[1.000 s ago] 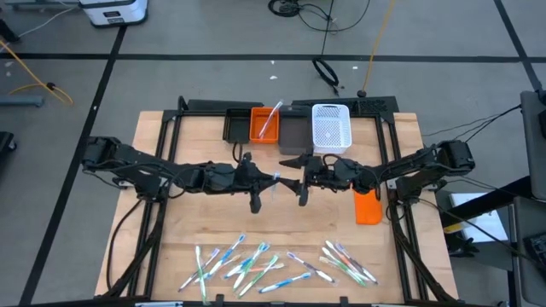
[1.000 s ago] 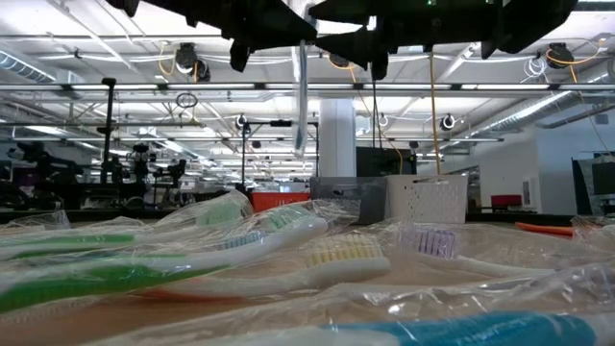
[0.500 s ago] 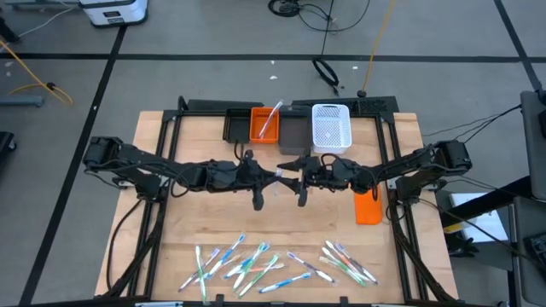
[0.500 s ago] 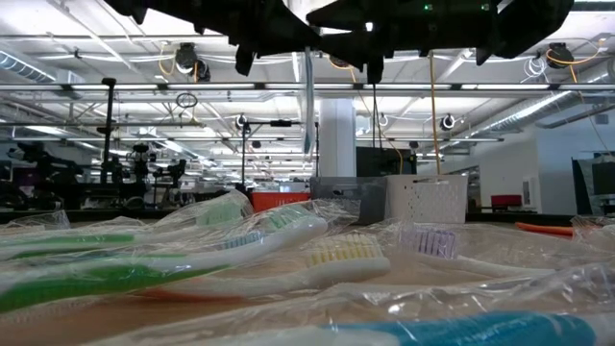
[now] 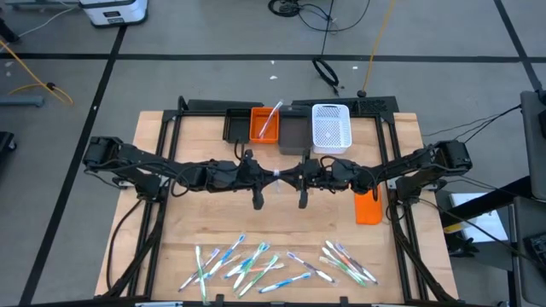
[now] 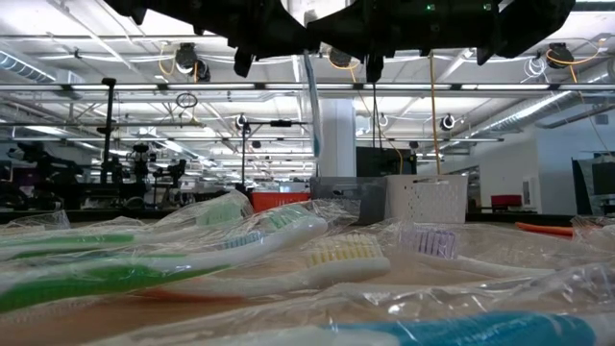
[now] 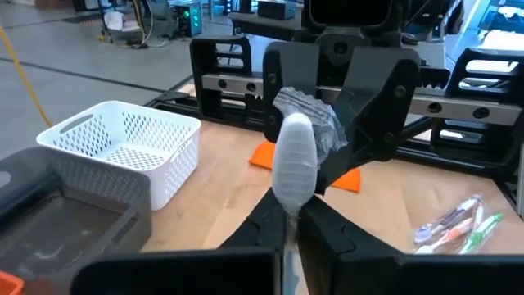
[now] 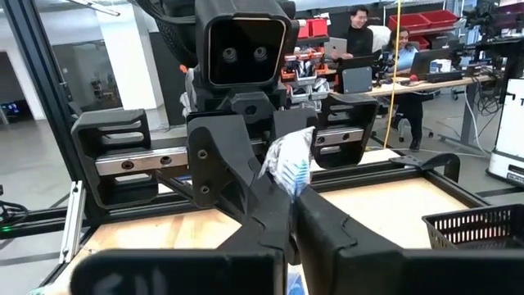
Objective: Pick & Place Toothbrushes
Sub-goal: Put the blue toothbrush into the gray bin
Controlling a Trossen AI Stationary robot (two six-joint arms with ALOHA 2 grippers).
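Note:
My two grippers meet fingertip to fingertip above the middle of the table, left gripper (image 5: 270, 176) and right gripper (image 5: 295, 176), both shut on one plastic-wrapped toothbrush (image 6: 311, 106). It has a white and blue handle and hangs upright below them, high above the table. The left wrist view shows its wrapped upper end (image 7: 294, 160), and the right wrist view shows the wrapper (image 8: 290, 166). Many more wrapped toothbrushes (image 5: 243, 260) lie flat in two loose heaps near the table's front edge. My left gripper pinches the toothbrush near its upper end (image 7: 288, 197) between its two fingers, coming level from the table's left, across the handle. The brush hangs upright below the fingers, lifted clear. My right gripper pinches the same upper end with its crumpled wrapper (image 8: 286, 184), coming level from the table's right, facing the left fingers.
At the back stand a black bin (image 5: 236, 125), an orange bin (image 5: 258, 130) holding one toothbrush, another dark bin (image 5: 293, 134) and a white basket (image 5: 331, 128). An orange block (image 5: 368, 207) lies at the right. People sit at desks far behind.
My right gripper has shut on the upper end of the toothbrush, which my left gripper has kept holding. The left gripper has held the hanging brush almost still, beside the right gripper.

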